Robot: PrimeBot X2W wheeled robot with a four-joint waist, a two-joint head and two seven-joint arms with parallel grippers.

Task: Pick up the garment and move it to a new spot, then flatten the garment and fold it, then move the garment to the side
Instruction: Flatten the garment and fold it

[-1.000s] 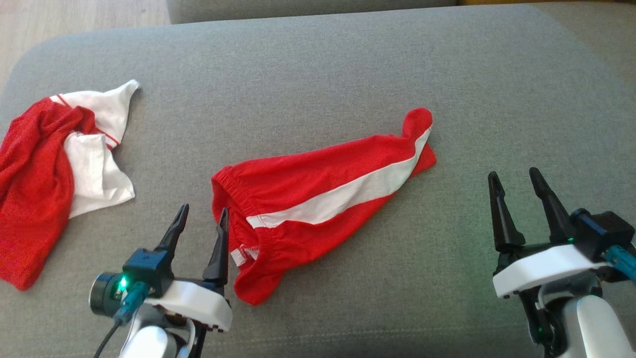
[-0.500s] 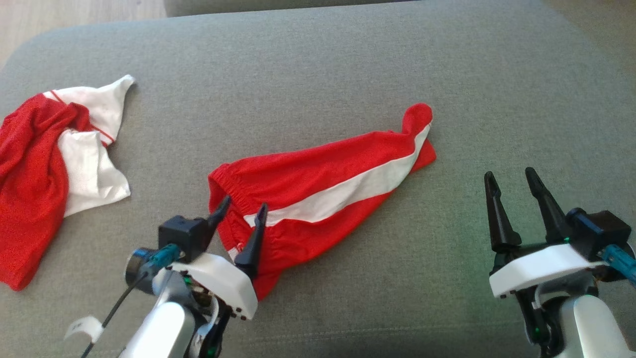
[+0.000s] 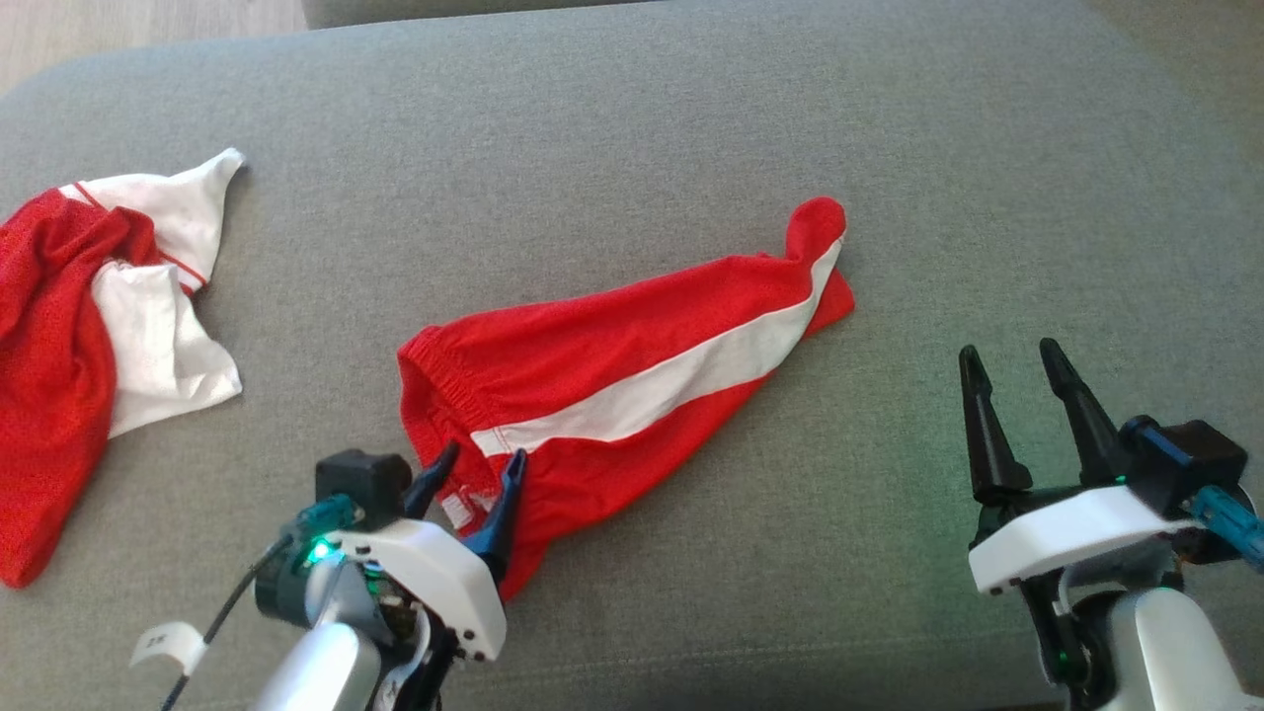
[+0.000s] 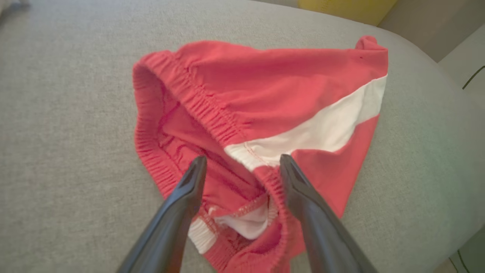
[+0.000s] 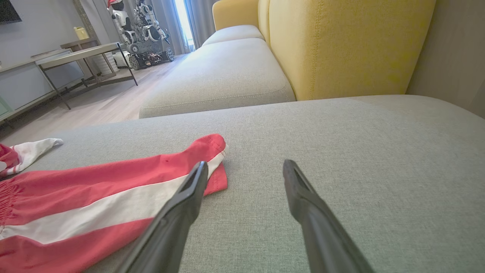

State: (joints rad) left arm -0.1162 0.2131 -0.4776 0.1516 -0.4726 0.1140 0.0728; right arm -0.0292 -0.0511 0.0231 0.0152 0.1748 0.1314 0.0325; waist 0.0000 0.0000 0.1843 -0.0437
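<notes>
Left gripper [image 3: 484, 452], lower left of the head view: fingers were seen spread wide, with nothing clamped. The tips were placed over the elastic waistband [image 4: 204, 110] of the red shorts [image 3: 632, 365], one over the open mouth of the waistband, the other by the end of the white stripe. Whether the tips touched cloth could not be told.

Right gripper [image 3: 1008, 350], lower right: also parted and empty, held above bare grey cushion [image 3: 691, 118], near the leg end of the shorts but apart from it.

The shorts were found at the centre of the frame, slanted from lower left to upper right, fairly flat rather than bunched. A crumpled red-and-white shirt [image 3: 69, 326] was noted at the left edge, well apart.

Step judged: a later grasp to flatten the shorts, at the approach to the waistband, with the shorts already gripped and moved before. The next move would call for the left fingers to be lowered and closed on the elastic edge. The doubled band should give a firmer hold than the thin cloth, and only one layer may be caught.

The spacing of both garments was given by the head view. The gaping waistband and a white tab [image 4: 199, 237] were shown close up by the left wrist view, and were barely made out from above. The yellow backrest [image 5: 341, 45], a low table [image 5: 87, 51] and another robot [image 5: 140, 22] were added at the top by the right wrist view.
</notes>
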